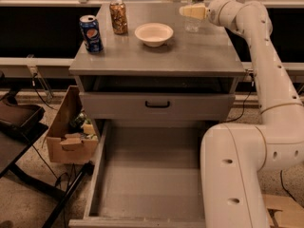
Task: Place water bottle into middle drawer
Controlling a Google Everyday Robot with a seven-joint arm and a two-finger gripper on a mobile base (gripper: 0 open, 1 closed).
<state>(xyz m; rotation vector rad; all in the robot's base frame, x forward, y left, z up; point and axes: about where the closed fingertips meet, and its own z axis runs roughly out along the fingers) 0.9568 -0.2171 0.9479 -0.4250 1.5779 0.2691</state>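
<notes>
The white bowl sits near the middle of the grey cabinet top, and everything else is placed from it. To the right of the bowl and a little farther back stands the water bottle, upright on the same top and well apart from the bowl. The gripper is level with the bottle's middle, crossing in front of it and pointing toward the bowl. It overlaps the bottle, but it is open, not closed on the bottle. The white arm runs from the gripper away from the bowl, to the right and down toward the near edge of the view. Left of the bowl and slightly behind it stands a gold-brown can. Farther left, about level with the bowl, is a blue Pepsi can. Below the bowl, under the top, is a shut drawer front with a black handle. Lower still, the middle drawer is pulled out with its floor bare, and a thick white part of the arm covers its right front corner. Down and left of the bowl, on the floor beside the cabinet, is an open cardboard box with small items inside.
</notes>
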